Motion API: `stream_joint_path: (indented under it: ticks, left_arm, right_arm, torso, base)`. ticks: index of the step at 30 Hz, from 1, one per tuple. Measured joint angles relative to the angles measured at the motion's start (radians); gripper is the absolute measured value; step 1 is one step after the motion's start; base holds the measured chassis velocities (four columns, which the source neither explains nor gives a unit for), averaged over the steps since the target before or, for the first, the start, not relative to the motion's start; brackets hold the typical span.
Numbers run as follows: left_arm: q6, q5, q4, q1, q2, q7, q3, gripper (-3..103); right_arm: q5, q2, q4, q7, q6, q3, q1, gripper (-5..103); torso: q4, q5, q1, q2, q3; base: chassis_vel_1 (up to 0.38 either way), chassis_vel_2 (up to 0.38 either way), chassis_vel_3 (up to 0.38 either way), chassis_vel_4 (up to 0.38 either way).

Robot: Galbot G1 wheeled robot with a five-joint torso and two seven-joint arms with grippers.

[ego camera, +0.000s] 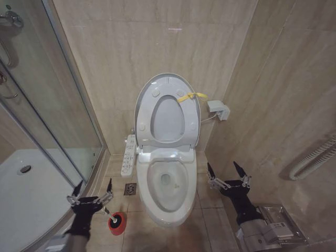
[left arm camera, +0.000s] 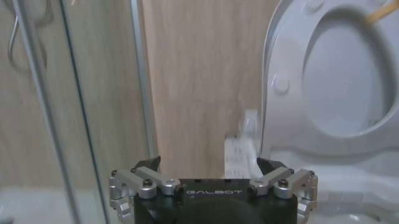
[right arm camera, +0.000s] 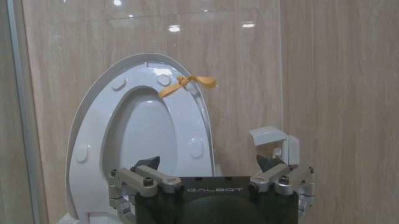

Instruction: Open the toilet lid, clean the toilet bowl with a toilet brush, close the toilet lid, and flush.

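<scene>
The toilet lid [ego camera: 168, 119] stands raised against the back wall, with the ring seat up in front of it and a yellow tag [ego camera: 191, 96] at the rim. Below lies the open white toilet bowl [ego camera: 168, 185] with a little water at its bottom. The toilet brush [ego camera: 108, 213] stands in its red holder [ego camera: 117, 223] on the floor left of the bowl, its bristle head hidden inside. My left gripper [ego camera: 94, 189] hovers open just above the brush handle, holding nothing. My right gripper [ego camera: 227, 172] is open beside the bowl's right side. The right wrist view shows the lid [right arm camera: 146, 135] and tag [right arm camera: 187, 83].
A glass shower enclosure [ego camera: 52, 105] and its tray [ego camera: 31, 194] stand close on the left. A control panel [ego camera: 127, 155] sticks out at the bowl's left, with a floor drain [ego camera: 130, 188] beneath it. On the right are a wall box [ego camera: 218, 109] and a hose [ego camera: 315, 155].
</scene>
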Motion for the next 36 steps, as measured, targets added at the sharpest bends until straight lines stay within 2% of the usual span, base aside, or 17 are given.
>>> stream_joint_path:
  ticks: [9,13,14,16,17,18,19,33,36]
  left_arm:
    - [0.015,0.013,0.006,-0.007,-0.013,0.001,0.005,100]
    - [-0.046,0.035,0.004,-0.003,0.005,-0.005,-0.002,100]
    - [-0.101,0.051,-0.002,0.004,0.021,-0.011,-0.011,100]
    - [-0.092,0.045,0.002,0.002,0.021,-0.012,-0.010,100]
    - [-0.112,0.025,0.016,0.007,0.033,-0.017,-0.004,100]
    - [-0.158,0.004,0.027,0.016,0.053,-0.027,-0.005,100]
    - [-0.178,-0.005,0.032,0.020,0.062,-0.031,-0.005,100]
    - [-0.217,-0.015,0.063,0.025,0.079,-0.041,-0.002,100]
    - [-0.288,-0.027,0.182,0.035,0.125,-0.073,0.024,100]
  right_arm:
    - [0.000,0.000,0.000,0.000,0.000,0.000,0.000,100]
    - [0.000,0.000,0.000,0.000,0.000,0.000,0.000,100]
    - [0.000,0.000,0.000,0.000,0.000,0.000,0.000,100]
    - [0.000,0.000,0.000,0.000,0.000,0.000,0.000,100]
    - [0.000,0.000,0.000,0.000,0.000,0.000,0.000,100]
    - [0.000,0.000,0.000,0.000,0.000,0.000,0.000,100]
    - [0.000,0.000,0.000,0.000,0.000,0.000,0.000,100]
    - [0.000,0.000,0.000,0.000,0.000,0.000,0.000,100]
    - [0.000,0.000,0.000,0.000,0.000,0.000,0.000,100]
  torso:
    - [0.0001,0.0003,0.000,0.000,0.000]
    - [0.0000,0.0002,0.000,0.000,0.000]
    - [0.0001,0.0004,0.000,0.000,0.000]
    - [-0.0002,0.0008,0.000,0.000,0.000]
    - [0.0001,-0.0006,0.000,0.000,0.000]
    - [-0.0002,0.0002,0.000,0.000,0.000]
    - [0.0001,0.0002,0.000,0.000,0.000]
    - [0.0000,0.0003,0.000,0.000,0.000]
    - [0.0003,0.0000,0.000,0.000,0.000]
  base:
    - [0.000,0.000,0.000,0.000]
    - [0.000,0.000,0.000,0.000]
    - [0.000,0.000,0.000,0.000]
    - [0.000,0.000,0.000,0.000]
    - [0.000,0.000,0.000,0.000]
    - [0.000,0.000,0.000,0.000]
    - [0.000,0.000,0.000,0.000]
    - [0.000,0.000,0.000,0.000]
    - [0.000,0.000,0.000,0.000]
